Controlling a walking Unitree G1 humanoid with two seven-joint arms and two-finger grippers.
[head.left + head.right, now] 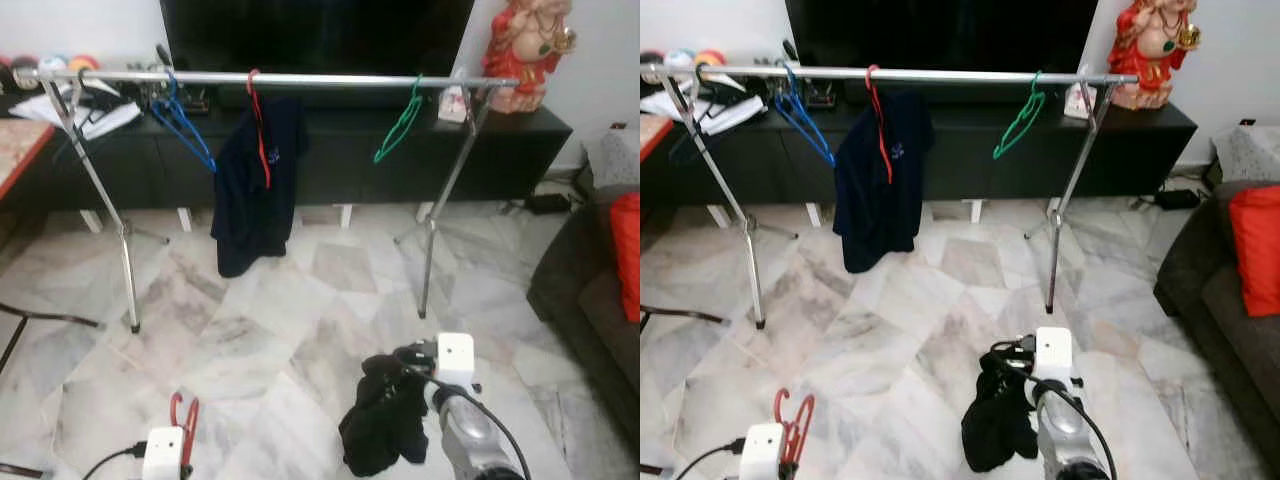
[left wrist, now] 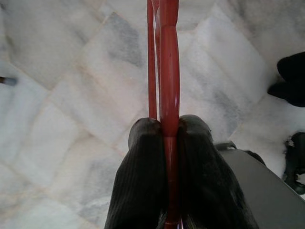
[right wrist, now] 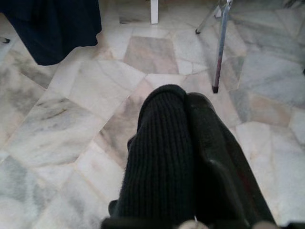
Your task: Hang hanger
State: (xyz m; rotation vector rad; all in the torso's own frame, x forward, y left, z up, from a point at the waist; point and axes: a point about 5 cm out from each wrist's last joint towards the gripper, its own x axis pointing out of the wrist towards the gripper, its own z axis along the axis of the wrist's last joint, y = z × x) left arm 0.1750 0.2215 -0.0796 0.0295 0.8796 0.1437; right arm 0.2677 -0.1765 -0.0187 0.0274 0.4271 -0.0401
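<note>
Left tool (image 2: pixel 164 143) pinches the red hanger (image 2: pixel 162 71) upright; right tool (image 1: pixel 405 385) clamps a black garment (image 1: pixel 385 425). We judge both staged for the rail (image 1: pixel 300 78).

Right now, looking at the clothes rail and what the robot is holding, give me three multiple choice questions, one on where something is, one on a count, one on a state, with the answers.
1. Where does the green hanger hang on the rail?
A. Near the robot's right end
B. Near the robot's left end
C. Lying on the floor

2. How many hangers are on the rail?
A. One
B. Four
C. Five

3. What is the left end effector doing?
A. Open above the floor
B. Gripping the rail
C. Shut on a red hanger

Answers: 1 A, it hangs by the right-hand leg of the rack. 2 B, a black hanger, a blue one, a red one carrying the dark garment, and the green one. 3 C, the left wrist view shows the fingers pressed to the red hanger; the right end effector holds a black cloth.
</note>
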